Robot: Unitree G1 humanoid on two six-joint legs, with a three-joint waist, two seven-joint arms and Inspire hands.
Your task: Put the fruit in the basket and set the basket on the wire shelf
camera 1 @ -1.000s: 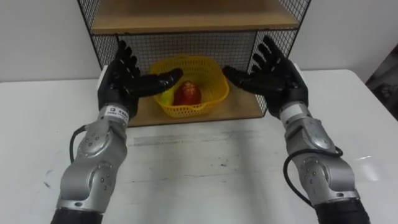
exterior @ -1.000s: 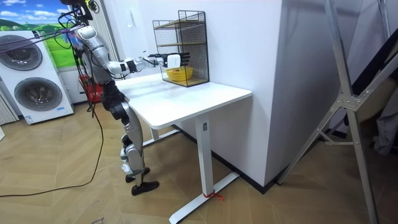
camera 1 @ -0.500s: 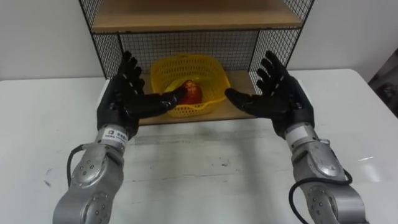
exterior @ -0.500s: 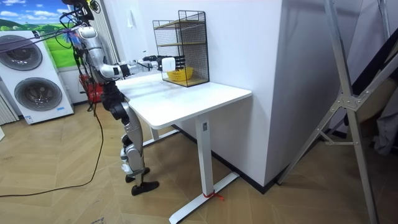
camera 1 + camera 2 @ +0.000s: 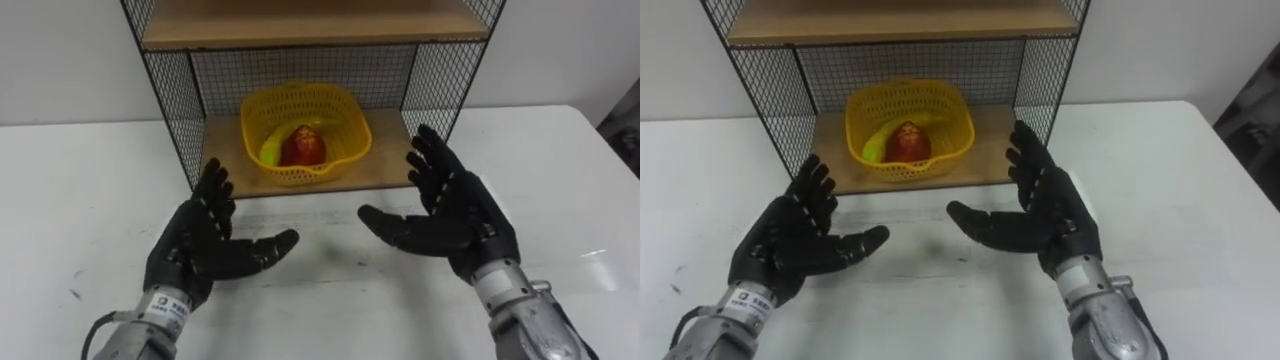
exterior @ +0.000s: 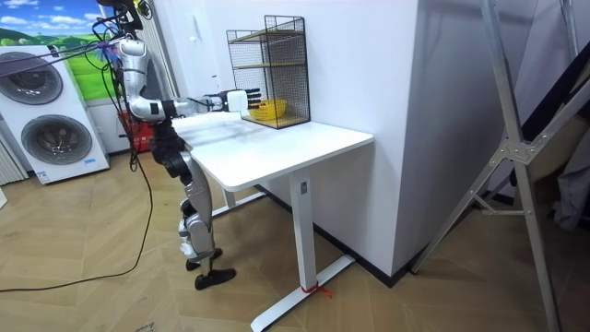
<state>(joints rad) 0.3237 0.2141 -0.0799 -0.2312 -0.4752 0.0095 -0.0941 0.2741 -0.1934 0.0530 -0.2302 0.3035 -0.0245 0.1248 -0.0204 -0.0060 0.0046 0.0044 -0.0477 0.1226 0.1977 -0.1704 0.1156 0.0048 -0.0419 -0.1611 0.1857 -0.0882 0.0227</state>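
Observation:
A yellow mesh basket [image 5: 303, 133] [image 5: 905, 127] stands on the bottom board of the wire shelf [image 5: 176, 92] [image 6: 269, 69]. Inside it lie a red fruit [image 5: 301, 148] and a yellow-green banana [image 5: 272, 149]. My left hand [image 5: 203, 240] and right hand [image 5: 452, 208] hover over the white table [image 5: 330, 300] in front of the shelf, both open, palms facing each other, holding nothing. They are well clear of the basket. In the room view I stand at the table's long side with both arms stretched toward the shelf.
An upper wooden board [image 5: 305, 22] roofs the basket's compartment, with mesh walls on both sides. The table ends at a white wall [image 5: 70, 50]. In the room view, washing machines [image 6: 46, 120] stand behind me.
Both open hands have drawn back from beside the basket, out of the shelf and lower over the table. The basket stays on the bottom board.

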